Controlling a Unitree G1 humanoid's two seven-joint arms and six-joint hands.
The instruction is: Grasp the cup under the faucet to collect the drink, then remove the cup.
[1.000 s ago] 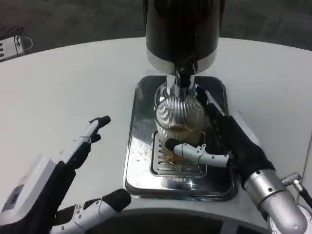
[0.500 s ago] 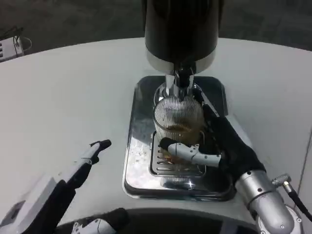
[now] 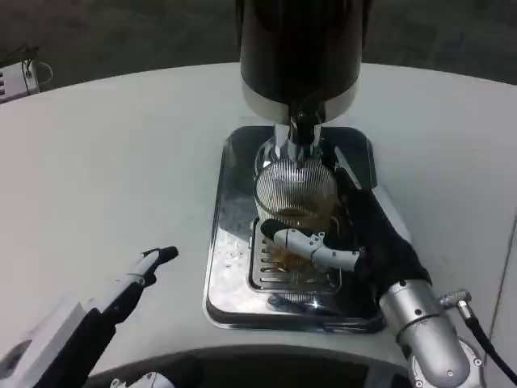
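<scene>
A ribbed clear glass cup with amber drink in its lower part stands on the grille of the steel drip tray, directly under the faucet of the dark dispenser. My right hand is open around the cup from the right, thumb across its front near the base and fingers behind it. My left hand hovers low at the near left with fingers spread, holding nothing, well apart from the tray.
The white round table spreads wide to the left and far right of the tray. A small white device with cables lies at the far left edge.
My left hand has drawn back toward the near edge and lower in the picture. My right hand has stayed around the cup, shifting slightly left.
</scene>
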